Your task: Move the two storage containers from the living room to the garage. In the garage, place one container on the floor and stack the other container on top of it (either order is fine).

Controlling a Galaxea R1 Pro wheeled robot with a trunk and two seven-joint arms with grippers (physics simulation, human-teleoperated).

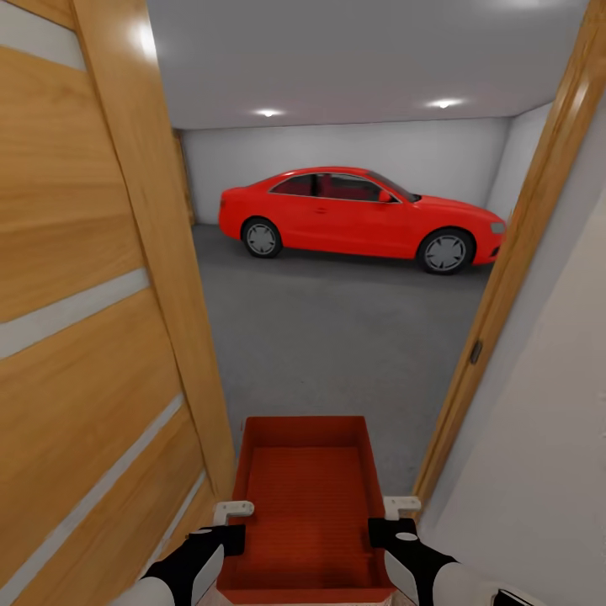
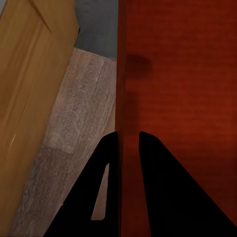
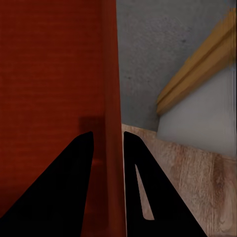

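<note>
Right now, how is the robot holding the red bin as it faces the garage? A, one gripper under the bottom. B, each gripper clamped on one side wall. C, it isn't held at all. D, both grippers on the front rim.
B: in the head view the left gripper and right gripper sit on opposite side walls of the storage container, and each wrist view shows a wall pinched between the fingers.
</note>
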